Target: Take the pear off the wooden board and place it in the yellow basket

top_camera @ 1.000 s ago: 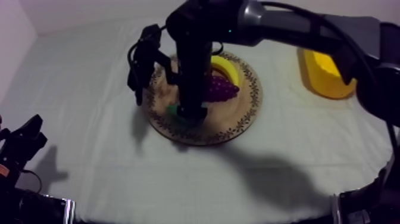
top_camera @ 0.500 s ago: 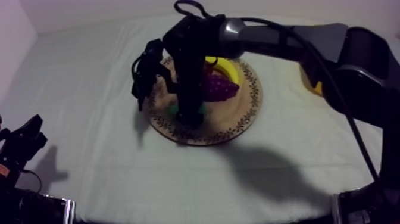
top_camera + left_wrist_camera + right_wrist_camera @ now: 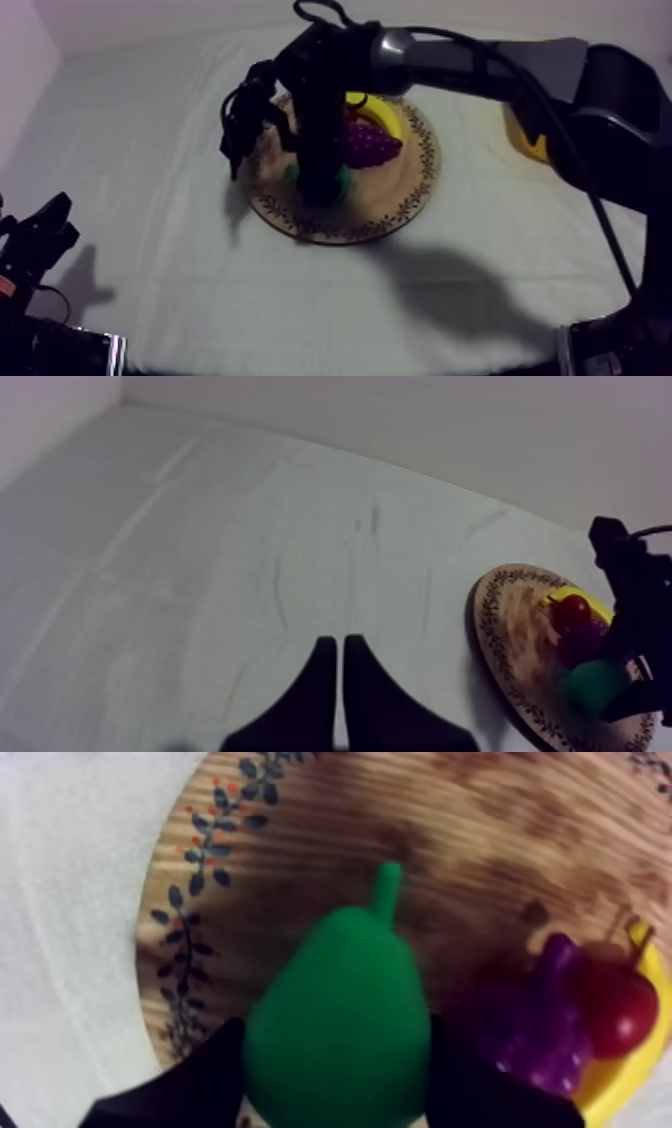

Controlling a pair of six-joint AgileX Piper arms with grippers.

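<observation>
Right gripper (image 3: 335, 1087) clasped round the green pear (image 3: 340, 1002) at the wooden board (image 3: 330, 842), grapes (image 3: 535, 1037) and small red fruit (image 3: 615, 1002) alongside, left gripper (image 3: 336, 676) clenched on nothing above the cloth (image 3: 200, 556)

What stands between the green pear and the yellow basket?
The purple bunch of grapes and yellow banana lie on the round wooden board beside the green toy pear, toward the yellow basket; lifting should clear them.
</observation>
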